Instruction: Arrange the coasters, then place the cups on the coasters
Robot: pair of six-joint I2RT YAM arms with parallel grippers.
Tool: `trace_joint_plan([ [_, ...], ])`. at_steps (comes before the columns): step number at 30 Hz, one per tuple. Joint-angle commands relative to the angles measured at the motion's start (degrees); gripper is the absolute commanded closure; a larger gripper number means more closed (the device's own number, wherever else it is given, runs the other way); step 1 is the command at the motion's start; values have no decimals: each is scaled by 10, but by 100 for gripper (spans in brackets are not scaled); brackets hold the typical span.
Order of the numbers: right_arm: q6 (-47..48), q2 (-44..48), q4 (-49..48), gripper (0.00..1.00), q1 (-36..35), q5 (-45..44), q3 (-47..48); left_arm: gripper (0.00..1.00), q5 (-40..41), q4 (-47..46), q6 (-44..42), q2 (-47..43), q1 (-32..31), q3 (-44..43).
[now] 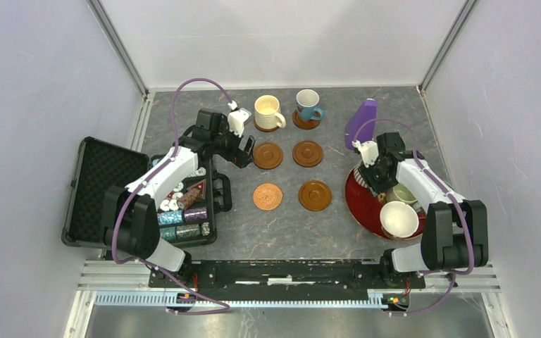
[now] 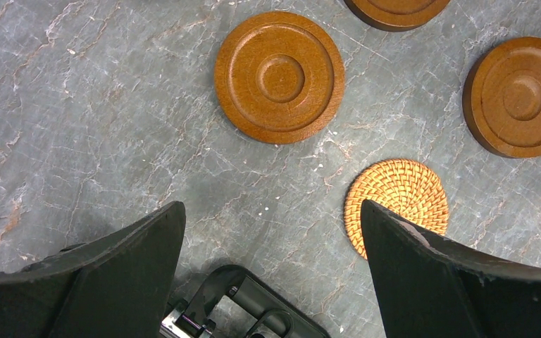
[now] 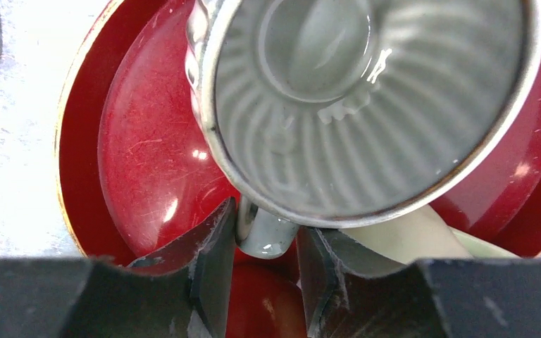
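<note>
right end effector [image 3: 264,243] grasps the grey striped cup [image 3: 366,105] by its handle, on the red tray [image 3: 148,162]. left end effector [image 2: 271,211] hangs released above the table [image 2: 77,105], near bare coasters [image 2: 280,76].

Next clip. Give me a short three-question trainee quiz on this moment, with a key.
1. Count: how many coasters already bear a cup?
2. True or false: the left gripper holds a coaster.
3. What lies between the fingers of the right gripper? A) the handle of the grey mug; B) a poker chip; C) the purple cone.
Key: 1) two, both in the far row; 2) false, it is open and empty; 3) A.
</note>
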State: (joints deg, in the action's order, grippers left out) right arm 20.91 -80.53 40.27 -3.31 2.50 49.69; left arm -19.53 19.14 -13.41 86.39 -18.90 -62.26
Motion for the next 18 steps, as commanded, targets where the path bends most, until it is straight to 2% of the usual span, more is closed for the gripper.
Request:
trace_joint_plan([
  [1,-23,-14,-38,63,2,7,-12,0,6,-20,16,-6,-3,-5],
  [7,-41,-3,-24,81,2,11,-7,0,9,-17,14,-3,-3,-11],
  [11,-50,12,-24,99,2,17,-9,0,8,-17,15,-1,-4,-12],
  [18,-58,46,-49,100,3,42,-10,0,7,-18,18,4,-4,-17],
])
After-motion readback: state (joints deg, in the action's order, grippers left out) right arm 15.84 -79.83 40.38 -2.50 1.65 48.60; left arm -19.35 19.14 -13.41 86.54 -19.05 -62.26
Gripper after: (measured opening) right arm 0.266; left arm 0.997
